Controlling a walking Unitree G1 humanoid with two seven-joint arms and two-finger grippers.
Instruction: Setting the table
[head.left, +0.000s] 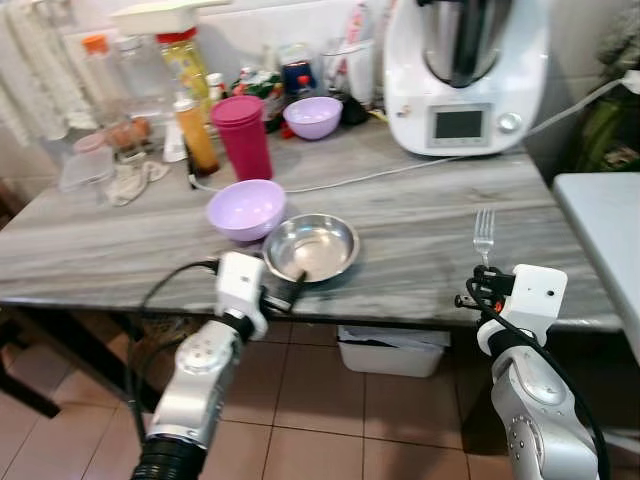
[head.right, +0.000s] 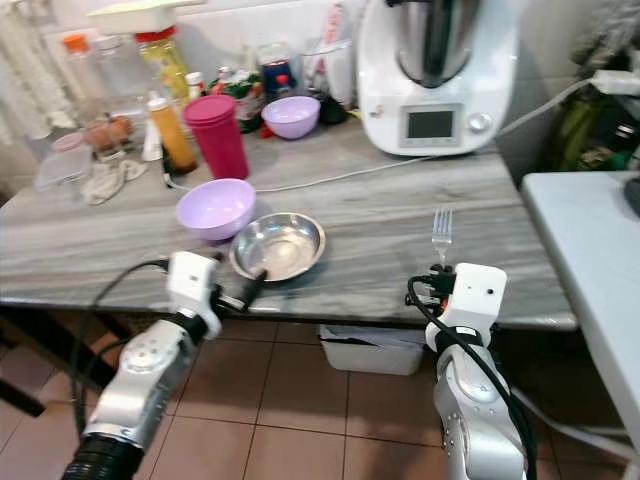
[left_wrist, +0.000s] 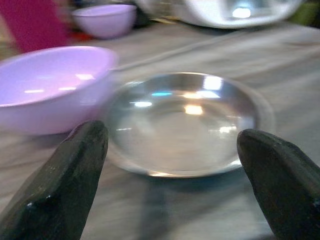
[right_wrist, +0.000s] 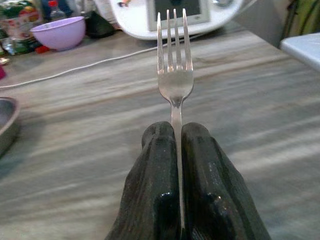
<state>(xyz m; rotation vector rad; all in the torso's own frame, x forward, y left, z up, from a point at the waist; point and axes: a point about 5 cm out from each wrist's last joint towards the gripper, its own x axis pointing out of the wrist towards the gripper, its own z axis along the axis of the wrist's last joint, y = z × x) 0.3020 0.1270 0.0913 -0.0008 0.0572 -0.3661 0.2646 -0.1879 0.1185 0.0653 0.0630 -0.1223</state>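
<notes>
- One grey wooden-look table (head.left: 420, 215) carries everything, so it serves as the landmark; the robot stands at its near edge, with the setting gear gathered toward that edge, within reach.
- Far back on the table stands a white kitchen machine (head.left: 465, 75), its cable trailing across the top; it sits away from the working edge, likely just stored there.
- Also at the table's back, a pink cup (head.left: 242, 137) and a second purple bowl (head.left: 313, 117) stand among bottles, apart from the pieces being laid.
- Nearer the front edge, a purple bowl (head.left: 246, 209) sits just beside the steel bowl (head.left: 311, 247), the two rims close or touching; I cannot tell which.
- At the table's front edge, the left gripper (left_wrist: 170, 175) faces the steel bowl with its fingers (left_wrist: 60, 190) spread wide and nothing between them, probably lined up to take the rim.
- Further along that front edge, the right gripper (right_wrist: 177, 145) is clamped tight on the handle of the fork (right_wrist: 175, 75), tines pointing away over the tabletop, held low and level, seemingly ready to be laid down beside the bowl's place.
</notes>
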